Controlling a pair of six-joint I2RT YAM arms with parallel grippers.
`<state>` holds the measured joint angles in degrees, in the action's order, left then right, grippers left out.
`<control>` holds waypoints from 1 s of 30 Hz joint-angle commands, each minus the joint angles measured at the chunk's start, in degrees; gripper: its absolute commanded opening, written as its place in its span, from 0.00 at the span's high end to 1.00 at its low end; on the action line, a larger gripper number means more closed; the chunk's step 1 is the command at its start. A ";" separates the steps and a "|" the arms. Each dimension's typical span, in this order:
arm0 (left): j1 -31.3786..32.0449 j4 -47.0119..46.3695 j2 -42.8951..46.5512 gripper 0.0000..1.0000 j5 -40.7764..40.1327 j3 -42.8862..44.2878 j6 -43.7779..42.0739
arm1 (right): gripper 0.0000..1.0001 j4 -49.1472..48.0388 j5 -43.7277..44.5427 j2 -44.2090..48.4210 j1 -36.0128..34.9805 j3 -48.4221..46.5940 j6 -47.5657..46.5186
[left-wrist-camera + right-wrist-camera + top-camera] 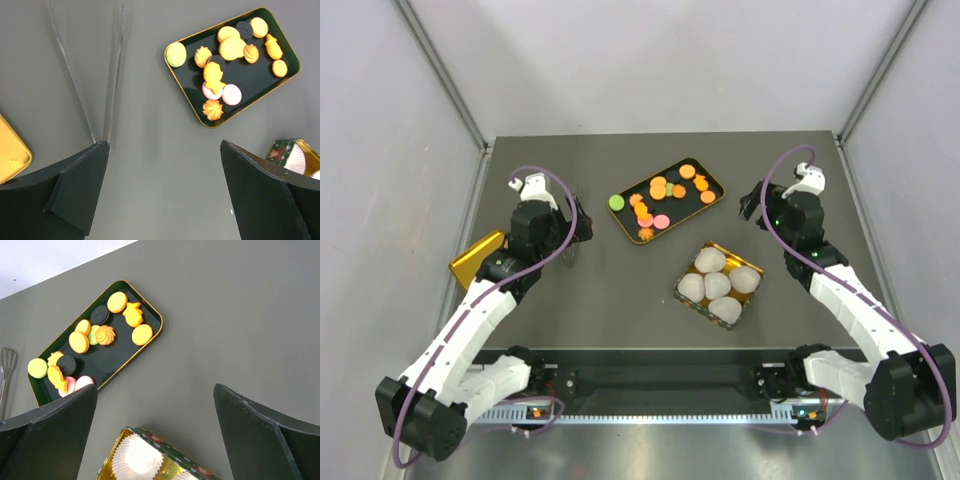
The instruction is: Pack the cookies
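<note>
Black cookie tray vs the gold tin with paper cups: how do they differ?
The black gold-rimmed tray is oblong; the gold tin with a green patterned wall is roughly square. The tray holds loose, mostly orange cookies; the tin holds five white pleated paper cups, no cookies visible in them. The tray lies farther from the arm bases than the tin. Both sit skewed on the grey table.

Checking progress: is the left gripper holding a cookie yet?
No, the left gripper stands open and empty; the cookies lie in the black tray.
</note>
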<state>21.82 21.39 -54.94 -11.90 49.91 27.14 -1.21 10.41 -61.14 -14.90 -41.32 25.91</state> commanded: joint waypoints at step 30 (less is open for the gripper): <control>-8.46 -10.75 -34.51 0.05 -9.63 6.07 1.25 | 0.00 -0.55 -1.45 3.57 -0.22 -3.07 -1.65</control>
<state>14.41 15.00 -86.21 -21.65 52.38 29.21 -0.49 8.93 -59.75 -14.90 -42.02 25.39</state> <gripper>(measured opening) 0.959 0.996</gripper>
